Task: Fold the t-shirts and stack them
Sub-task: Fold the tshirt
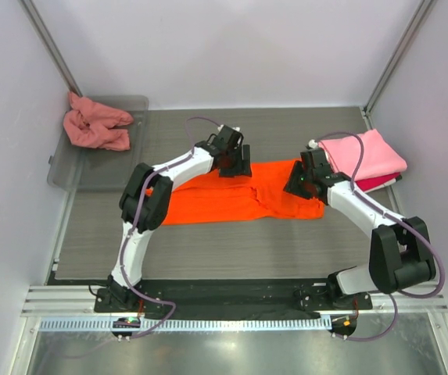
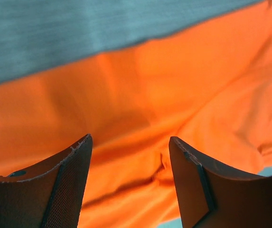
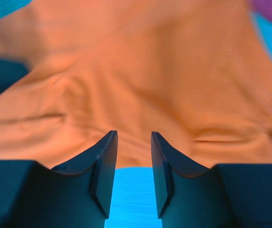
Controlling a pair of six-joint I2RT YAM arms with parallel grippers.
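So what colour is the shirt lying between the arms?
The shirt is bright orange, clearest in the top view.

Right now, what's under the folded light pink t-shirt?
A crimson red cloth t-shirt lies under the folded light pink t-shirt; only its near edge peeks out. The rest is covered.

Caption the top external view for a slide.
Orange t-shirt lies spread at centre; folded pink t-shirt tops a red t-shirt at right.

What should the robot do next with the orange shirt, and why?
Probably lower both tools and pinch the edges of the orange shirt. The left tool and right tool both stand open above the cloth, holding nothing, and the shirt lies spread out, not yet stacked.
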